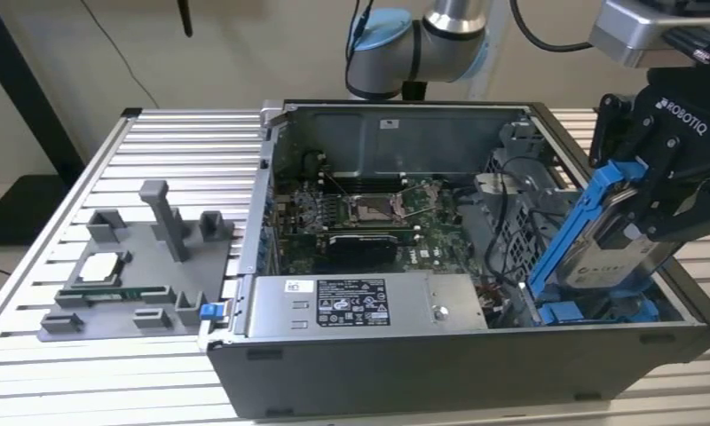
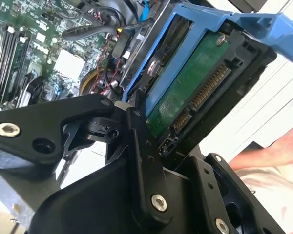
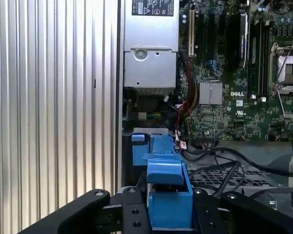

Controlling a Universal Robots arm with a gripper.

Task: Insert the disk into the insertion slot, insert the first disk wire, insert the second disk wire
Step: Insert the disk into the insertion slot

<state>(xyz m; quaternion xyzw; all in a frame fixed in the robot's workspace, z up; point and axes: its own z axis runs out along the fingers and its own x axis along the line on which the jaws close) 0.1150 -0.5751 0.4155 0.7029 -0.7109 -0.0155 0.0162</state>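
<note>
On the worktop (image 1: 47, 373), at the exterior view's left of the open computer case (image 1: 450, 373), lies a grey fixture (image 1: 142, 266). Inside the case sits the power-supply box (image 1: 367, 303). At the case's end on the exterior view's right, the jaws are closed on the disk (image 1: 603, 257) (steeply tilted), whose lower end is just above the insertion slot (image 1: 568, 312).

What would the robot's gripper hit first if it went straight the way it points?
Likely the blue-railed slot below; the disk in the gripper would touch first, though depth is unclear.
</note>
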